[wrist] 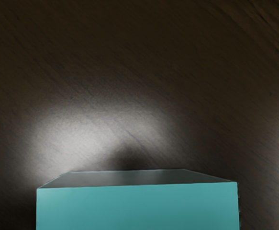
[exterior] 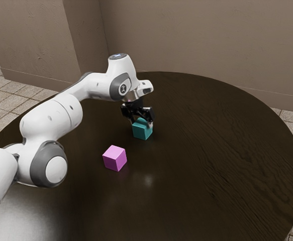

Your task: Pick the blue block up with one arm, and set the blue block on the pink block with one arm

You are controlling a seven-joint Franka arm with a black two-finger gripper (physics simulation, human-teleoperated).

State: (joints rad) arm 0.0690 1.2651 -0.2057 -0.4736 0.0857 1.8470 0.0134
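The small teal-blue cubic block [exterior: 142, 131] sits on the round dark wooden counter [exterior: 226, 165], just above the centre of the exterior view. The jaws hang directly over it at the end of the white Franka arm [exterior: 51, 120] and straddle its upper part. I cannot tell whether they are pressing on its sides or standing a little apart from them. In the wrist view the block's flat top lies right under my hand.

The pink cubic block [exterior: 115, 158] lies near it, toward the exterior view's lower left, and the 2 are apart. I judge the blue one light and rigid, with smooth, possibly slick faces. I would take it across 2 opposite vertical faces, low enough for full pad contact and centred so it does not twist when lifted.
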